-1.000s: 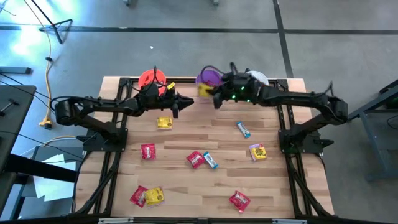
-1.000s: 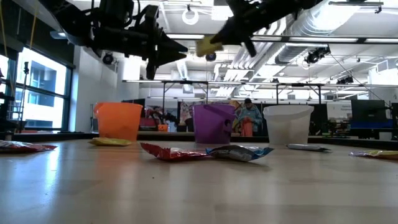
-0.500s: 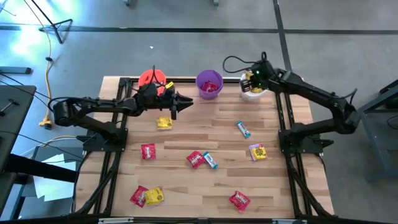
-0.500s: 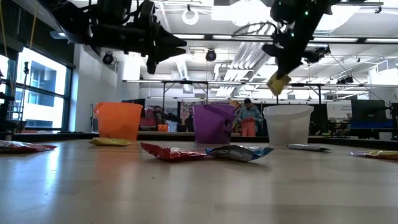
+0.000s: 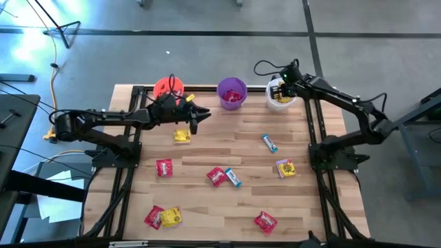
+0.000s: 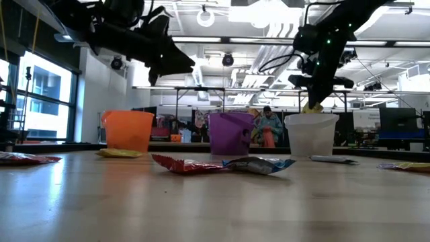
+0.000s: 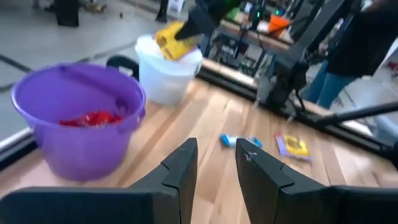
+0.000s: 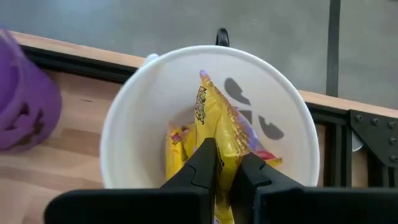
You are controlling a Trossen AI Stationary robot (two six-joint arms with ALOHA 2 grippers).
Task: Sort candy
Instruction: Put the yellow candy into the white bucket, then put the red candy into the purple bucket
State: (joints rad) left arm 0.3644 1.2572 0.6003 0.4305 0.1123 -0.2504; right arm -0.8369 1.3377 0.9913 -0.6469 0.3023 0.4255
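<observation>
My right gripper (image 5: 278, 88) hangs over the white cup (image 5: 282, 98) at the table's far edge, shut on a yellow candy packet (image 8: 217, 124) that reaches into the cup, where another yellow packet (image 8: 176, 146) lies. My left gripper (image 5: 200, 114) hovers above the table between the orange-red cup (image 5: 167, 87) and the purple cup (image 5: 232, 93); it is empty, with a narrow gap between its fingers (image 7: 186, 165). A yellow candy (image 5: 182, 136) lies flat just near of it. The purple cup holds red candy (image 7: 93, 118). My right gripper pinches the yellow packet's upper end (image 8: 225, 160) between its two fingers, coming from above and pointing down. The packet hangs below the fingers, lifted clear of the table. It shows at the cup's rim (image 6: 310, 106), and its lower part is inside the white cup.
Loose candies lie flat on the wooden table: a blue bar (image 5: 269, 143), red packets (image 5: 164, 167) (image 5: 216, 176) (image 5: 265, 222), a blue bar (image 5: 234, 178), a yellow packet (image 5: 285, 167), and a red and yellow pair (image 5: 162, 217). The arms' black frames (image 5: 324, 148) run along both sides.
My right gripper has carried the yellow packet from above the purple cup toward the table's right, to the white cup. It has then come down, and the packet now dips into the cup. It has stayed shut on the packet.
</observation>
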